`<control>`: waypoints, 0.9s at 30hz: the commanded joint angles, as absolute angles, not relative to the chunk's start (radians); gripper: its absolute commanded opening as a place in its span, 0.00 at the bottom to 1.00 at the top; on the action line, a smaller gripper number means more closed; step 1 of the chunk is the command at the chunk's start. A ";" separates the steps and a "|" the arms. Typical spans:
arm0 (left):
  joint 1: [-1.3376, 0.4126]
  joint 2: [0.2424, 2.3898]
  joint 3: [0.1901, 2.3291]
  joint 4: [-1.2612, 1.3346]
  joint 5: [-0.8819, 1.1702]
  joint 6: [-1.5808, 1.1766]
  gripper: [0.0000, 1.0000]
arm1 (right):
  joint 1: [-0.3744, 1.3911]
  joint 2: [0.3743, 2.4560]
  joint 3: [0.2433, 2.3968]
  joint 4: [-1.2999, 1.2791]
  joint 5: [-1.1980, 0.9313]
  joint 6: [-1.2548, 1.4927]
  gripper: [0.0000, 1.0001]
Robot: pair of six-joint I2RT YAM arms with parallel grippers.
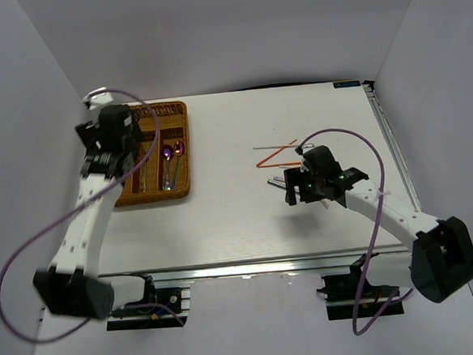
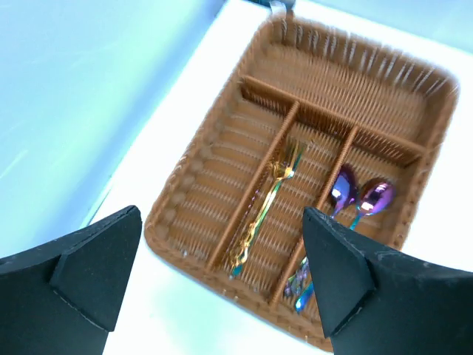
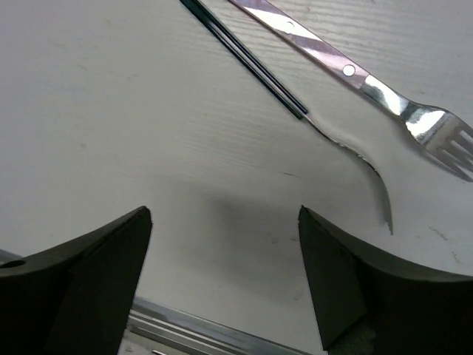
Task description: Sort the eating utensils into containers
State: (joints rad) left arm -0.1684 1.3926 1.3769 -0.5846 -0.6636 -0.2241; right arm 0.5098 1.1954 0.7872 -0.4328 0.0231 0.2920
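The brown wicker tray (image 1: 171,117) lies at the far left and fills the left wrist view (image 2: 214,159). A gold-rainbow fork (image 2: 267,203) lies in its middle long slot and two purple spoons (image 2: 361,195) lie in the right slot; the spoons also show from above (image 1: 172,153). My left gripper (image 2: 222,262) hovers open and empty over the tray's left side. My right gripper (image 3: 225,259) is open and empty just above the table (image 1: 294,191). A silver fork (image 3: 384,92) and a dark-handled utensil on its side lie beyond it. Red chopsticks (image 1: 277,155) and a white chopstick (image 1: 273,147) lie behind.
The tray's left long slot (image 2: 211,185) and crosswise slot (image 2: 355,89) hold nothing. A metal rail (image 1: 267,265) runs along the table's near edge, also in the right wrist view (image 3: 192,325). White walls close in on the left and right.
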 commanded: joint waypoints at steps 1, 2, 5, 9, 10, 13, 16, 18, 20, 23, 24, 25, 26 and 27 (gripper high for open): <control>-0.163 1.142 1.170 -0.572 -0.658 -0.333 0.98 | 0.500 1.274 0.868 -0.466 0.113 0.213 0.79; -0.163 1.100 1.122 -0.566 -0.647 -0.339 0.98 | 0.500 1.296 0.868 -0.475 0.130 0.203 0.77; -0.163 0.987 0.917 -0.511 -0.557 -0.351 0.98 | 0.497 1.382 0.920 -0.503 0.179 0.148 0.62; -0.164 0.875 0.746 -0.466 -0.445 -0.348 0.98 | 0.497 1.503 0.989 -0.502 0.192 0.074 0.48; -0.163 0.874 0.753 -0.488 -0.430 -0.342 0.98 | 0.497 1.520 1.012 -0.500 0.201 0.065 0.47; -0.166 0.868 0.759 -0.464 -0.365 -0.334 0.98 | 0.497 1.580 1.031 -0.483 0.213 0.029 0.46; -0.176 0.873 0.744 -0.446 -0.264 -0.334 0.98 | 0.497 1.632 1.046 -0.483 0.207 0.006 0.46; -0.192 0.879 0.747 -0.446 -0.249 -0.328 0.98 | 0.497 1.666 1.052 -0.477 0.209 0.005 0.43; -0.201 0.874 0.746 -0.446 -0.245 -0.327 0.98 | 0.497 1.684 1.057 -0.462 0.210 -0.024 0.41; -0.212 0.864 0.738 -0.437 -0.229 -0.324 0.98 | 0.497 1.713 1.057 -0.422 0.206 -0.037 0.41; -0.213 0.865 0.738 -0.437 -0.222 -0.322 0.98 | 0.497 1.732 1.057 -0.410 0.192 -0.040 0.38; -0.215 0.867 0.739 -0.437 -0.221 -0.322 0.98 | 0.497 1.742 1.057 -0.407 0.190 -0.043 0.36; -0.219 0.874 0.739 -0.439 -0.216 -0.321 0.98 | 0.497 1.753 1.057 -0.408 0.186 -0.048 0.29; -0.222 0.876 0.742 -0.440 -0.215 -0.319 0.98 | 0.500 1.772 1.057 -0.411 0.172 -0.048 0.26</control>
